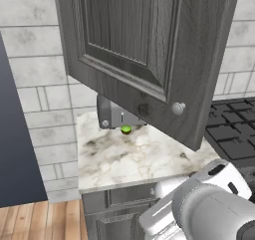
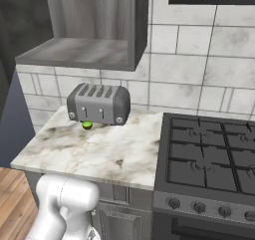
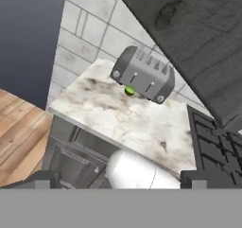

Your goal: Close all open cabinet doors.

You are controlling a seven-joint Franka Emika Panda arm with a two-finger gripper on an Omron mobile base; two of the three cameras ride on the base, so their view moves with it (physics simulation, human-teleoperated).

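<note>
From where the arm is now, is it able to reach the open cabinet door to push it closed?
Probably yes. The cabinet door hangs open over the counter, with its knob facing the robot. Nothing stands between the arm below and the door; the toaster sits behind it by the wall.

The open cabinet door runs past the top edge of the left base view and hides most of the toaster; the stove is cut by the right edge; the small green object before the toaster is too small to identify.
</note>
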